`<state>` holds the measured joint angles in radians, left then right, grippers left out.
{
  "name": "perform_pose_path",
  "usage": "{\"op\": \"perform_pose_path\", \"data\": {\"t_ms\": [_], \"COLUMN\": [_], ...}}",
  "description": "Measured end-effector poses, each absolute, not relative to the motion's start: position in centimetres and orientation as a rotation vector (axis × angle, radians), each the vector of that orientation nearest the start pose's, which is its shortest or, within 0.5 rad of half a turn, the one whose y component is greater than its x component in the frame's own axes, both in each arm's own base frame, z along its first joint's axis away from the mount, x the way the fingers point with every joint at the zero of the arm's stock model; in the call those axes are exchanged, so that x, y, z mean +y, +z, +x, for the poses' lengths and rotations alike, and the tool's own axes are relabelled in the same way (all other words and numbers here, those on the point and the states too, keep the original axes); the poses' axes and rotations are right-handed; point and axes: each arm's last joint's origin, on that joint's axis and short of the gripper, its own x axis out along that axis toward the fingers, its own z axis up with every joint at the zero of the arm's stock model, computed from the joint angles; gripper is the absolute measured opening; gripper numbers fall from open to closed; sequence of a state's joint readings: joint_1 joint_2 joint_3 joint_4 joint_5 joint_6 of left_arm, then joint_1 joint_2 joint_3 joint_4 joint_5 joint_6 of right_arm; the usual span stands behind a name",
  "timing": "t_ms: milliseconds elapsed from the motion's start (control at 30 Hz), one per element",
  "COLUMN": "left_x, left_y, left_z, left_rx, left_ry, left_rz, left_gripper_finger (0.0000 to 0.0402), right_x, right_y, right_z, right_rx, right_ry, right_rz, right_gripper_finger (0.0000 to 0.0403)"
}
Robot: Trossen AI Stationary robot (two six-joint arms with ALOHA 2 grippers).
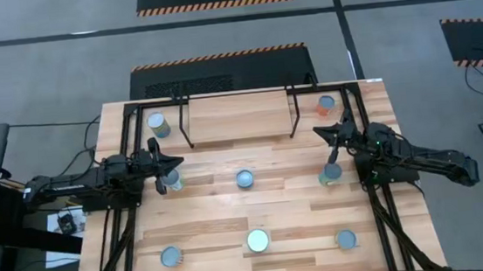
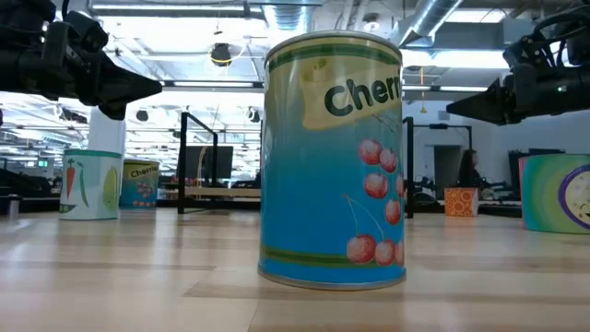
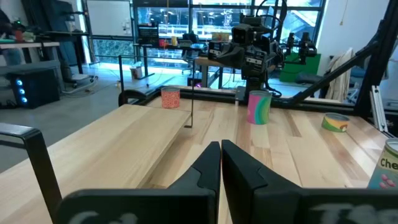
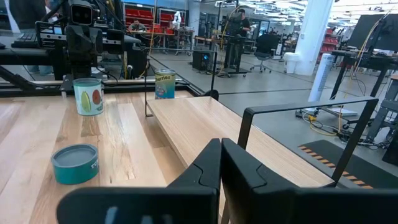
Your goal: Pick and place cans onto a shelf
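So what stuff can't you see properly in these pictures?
- Low view: the cherry can fills the middle, hiding most of the shelf and table behind it; its label is only partly readable.
- Low view: the can at the right edge is cut off.
- High view: can labels are unseen; only the lids face up.
- Left wrist view: a can is cropped by the frame.

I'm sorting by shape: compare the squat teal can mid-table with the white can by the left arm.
The teal can is squat; the white can stands taller. The teal can's side is mostly teal; the white can shows pictured produce. Both stand upright on the table, off the shelf.
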<state>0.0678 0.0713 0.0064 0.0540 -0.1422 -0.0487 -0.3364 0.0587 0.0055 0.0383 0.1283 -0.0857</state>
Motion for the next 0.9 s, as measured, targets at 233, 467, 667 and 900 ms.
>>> {"op": "perform_pose_path", "data": {"t_ms": [233,467,667,900], "left_x": [1.1,1.1,1.1,1.2], "left_y": [16.5,16.6,16.6,16.5], "left_z": [10.1,10.1,10.1,10.1], "left_rx": [0.006,-0.002,-0.005,0.004], "left_ry": [0.210,0.210,0.210,0.232], "left_rz": [-0.048,-0.049,-0.048,-0.039], "left_gripper_finger": [0.0004,0.0004,0.0004,0.0004], "right_x": [-3.7,-3.7,-3.6,-3.5], "right_y": [16.4,16.5,16.9,17.6], "right_z": [9.4,9.4,9.4,9.4], "right_rx": [0.035,0.031,-0.037,-0.127], "right_ry": [-0.464,-0.466,-0.463,-0.428], "right_rz": [-0.083,-0.084,0.008,0.139], "right_gripper_finger": [0.0033,0.0033,0.0033,0.0033]}}
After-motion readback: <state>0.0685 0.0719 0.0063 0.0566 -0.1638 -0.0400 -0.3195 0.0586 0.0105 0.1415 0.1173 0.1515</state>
